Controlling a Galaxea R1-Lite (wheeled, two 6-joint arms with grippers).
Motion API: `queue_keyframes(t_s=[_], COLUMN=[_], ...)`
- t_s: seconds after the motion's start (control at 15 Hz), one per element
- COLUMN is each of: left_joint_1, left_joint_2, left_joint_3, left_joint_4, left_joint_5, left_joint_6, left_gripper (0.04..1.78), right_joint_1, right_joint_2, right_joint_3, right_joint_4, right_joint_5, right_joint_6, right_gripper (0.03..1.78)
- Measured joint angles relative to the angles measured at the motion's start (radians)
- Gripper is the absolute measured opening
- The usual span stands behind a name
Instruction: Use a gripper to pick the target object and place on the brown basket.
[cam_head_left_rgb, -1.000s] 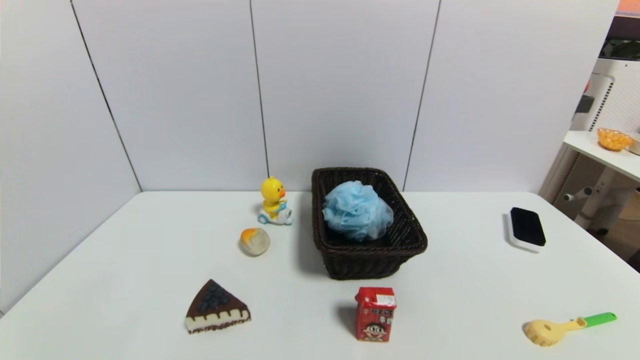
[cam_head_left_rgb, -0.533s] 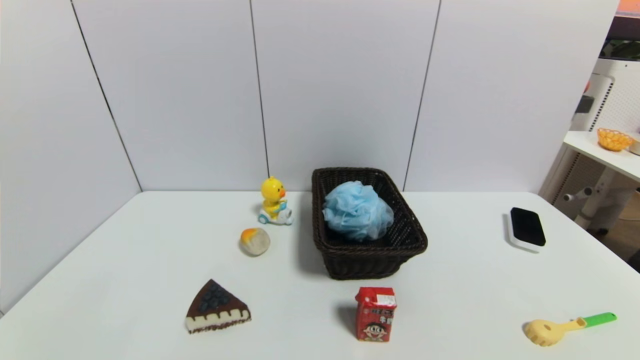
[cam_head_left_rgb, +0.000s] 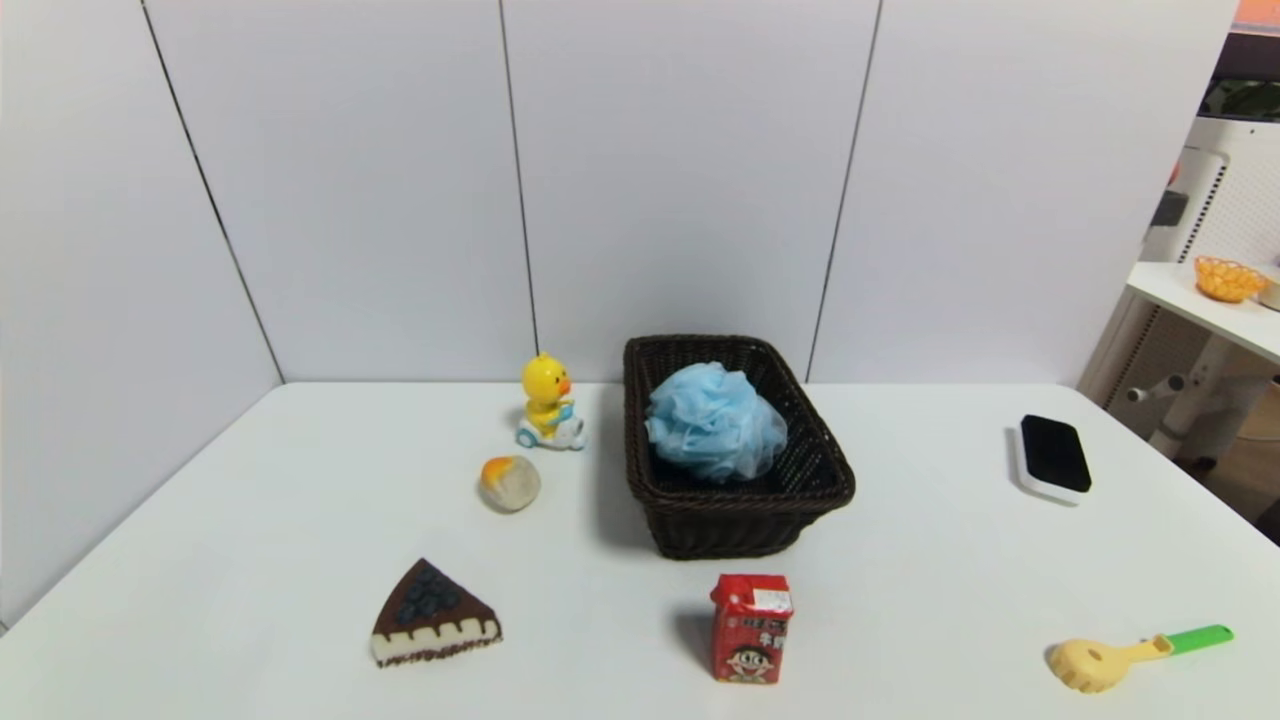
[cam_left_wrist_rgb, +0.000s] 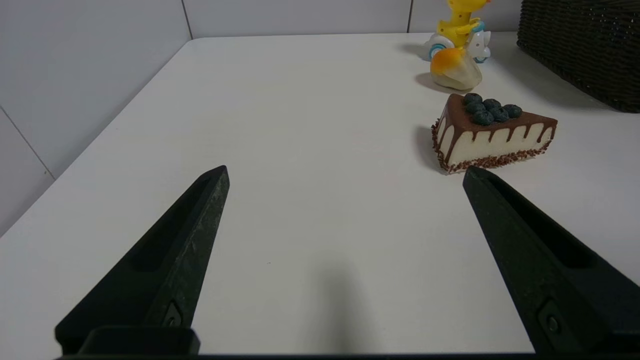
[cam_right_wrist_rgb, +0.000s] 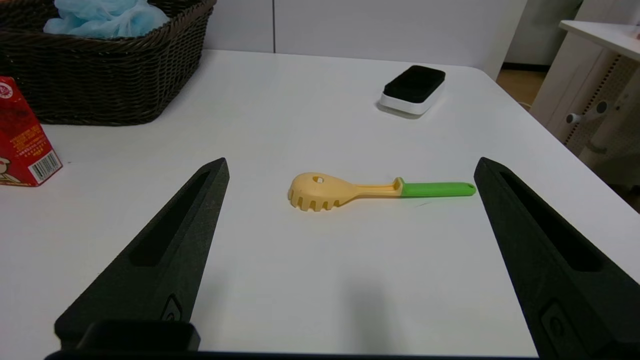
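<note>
Looking nearest first, you have both grippers parked low over the near edge of the white table (cam_head_left_rgb: 250, 480), each with its fingers spread wide and nothing between them. Your left gripper (cam_left_wrist_rgb: 345, 170) faces the cake slice (cam_left_wrist_rgb: 492, 132), with the small orange-topped bun (cam_left_wrist_rgb: 455, 70) and the yellow duck toy (cam_left_wrist_rgb: 460, 27) beyond it. Your right gripper (cam_right_wrist_rgb: 350, 162) looks over the yellow spoon with the green handle (cam_right_wrist_rgb: 380, 191), the red milk carton (cam_right_wrist_rgb: 22, 137) off to one side and the black-topped white sponge block (cam_right_wrist_rgb: 414, 89) farther back. Neither arm shows in the head view.

Farther out, the light blue bath pouf (cam_head_left_rgb: 715, 420) sits inside the brown basket (cam_head_left_rgb: 745, 520), filling most of its width, its top rising above the rim. From your right wrist view a bit of it peeks over the woven wall.

Against the two earlier head views, nothing has shifted: pouf, basket, carton, cake, bun, duck, spoon and sponge block all lie where they were a second ago, and no arm has come into sight. You can judge the placing as done and settled; the pouf rests free of any claw, so nothing more seems called for than holding both arms back.
</note>
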Motion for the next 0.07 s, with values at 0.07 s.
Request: queue_keyframes(t_s=[0.07], left_joint_1=[0.0], left_joint_2=[0.0], left_joint_3=[0.0], left_joint_4=[0.0], left_joint_5=[0.0], left_joint_6=[0.0], left_gripper=[1.69], right_joint_1=[0.0], right_joint_2=[0.0], right_joint_3=[0.0], right_joint_4=[0.001], right_joint_5=[0.0], right_joint_6=[0.0], right_gripper=[1.69])
